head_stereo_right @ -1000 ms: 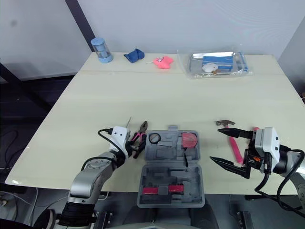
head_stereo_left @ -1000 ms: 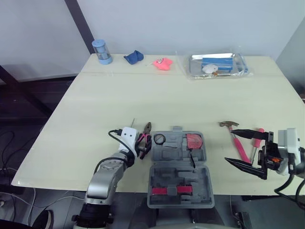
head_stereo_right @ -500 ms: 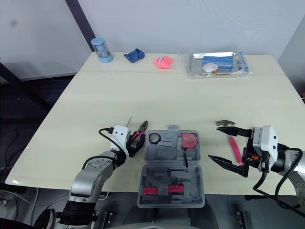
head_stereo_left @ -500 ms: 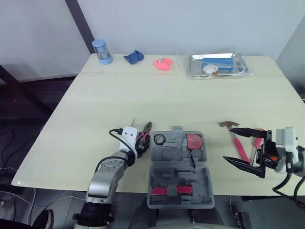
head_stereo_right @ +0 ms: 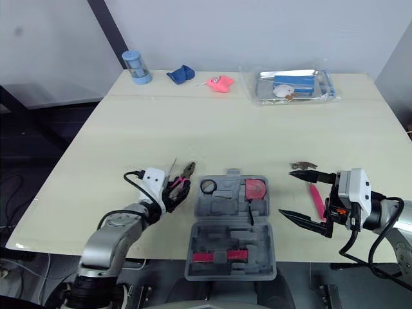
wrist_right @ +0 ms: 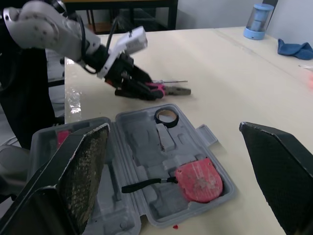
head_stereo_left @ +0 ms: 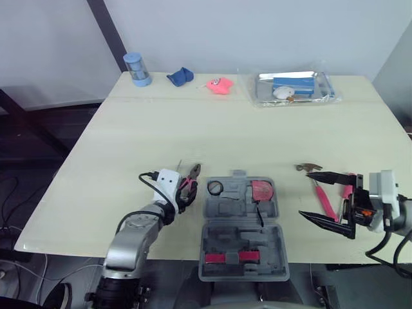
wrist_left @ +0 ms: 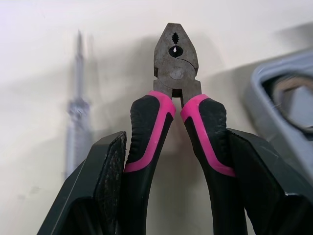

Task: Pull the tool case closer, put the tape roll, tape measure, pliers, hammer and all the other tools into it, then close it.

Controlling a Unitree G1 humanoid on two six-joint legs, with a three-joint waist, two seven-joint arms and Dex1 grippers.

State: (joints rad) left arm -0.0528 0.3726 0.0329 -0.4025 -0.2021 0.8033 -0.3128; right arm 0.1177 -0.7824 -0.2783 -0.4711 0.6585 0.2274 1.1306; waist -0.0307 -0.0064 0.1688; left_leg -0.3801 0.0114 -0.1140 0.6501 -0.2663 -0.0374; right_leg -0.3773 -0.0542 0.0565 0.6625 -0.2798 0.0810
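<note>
Beside the tool case [head_stereo_left: 222, 210], left gripper [wrist_left: 176, 140] clamps the pliers' [wrist_left: 176, 73] 2 handles; right gripper [head_stereo_right: 286, 192] gapes wide.

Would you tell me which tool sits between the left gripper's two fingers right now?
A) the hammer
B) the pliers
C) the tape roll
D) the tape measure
B: in the left wrist view the pliers have their pink-and-black handles pinched by the left gripper, while the hammer lies on the far side of the tool case.
</note>
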